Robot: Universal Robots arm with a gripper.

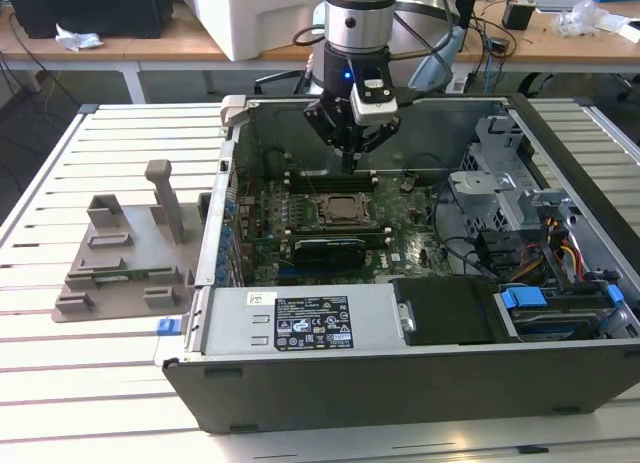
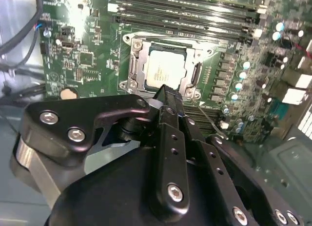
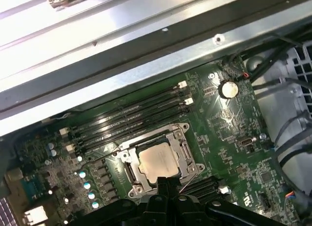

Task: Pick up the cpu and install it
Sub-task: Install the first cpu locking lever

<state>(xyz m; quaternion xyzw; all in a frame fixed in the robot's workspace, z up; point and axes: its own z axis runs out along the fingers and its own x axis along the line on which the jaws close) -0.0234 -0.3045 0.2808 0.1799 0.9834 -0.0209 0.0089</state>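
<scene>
- Black two-finger gripper (image 1: pixel 349 160): upper centre of the exterior view, over the open grey metal computer case (image 1: pixel 400 388). We see its jaws closed together, empty.
- Small silvery square cpu (image 2: pixel 165 69): lies flat in the dark metal-framed socket (image 3: pixel 127 173) on the green motherboard (image 3: pixel 229 123), close to the fingertips (image 3: pixel 163 183).
- Grey plastic fixture (image 1: pixel 125 258): exterior view's left, on the white slatted table (image 1: pixel 90 383).

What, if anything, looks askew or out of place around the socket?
Nothing stands out. The cpu lies flat and square within the socket frame, and the gripper hangs above it, holding nothing.
</scene>
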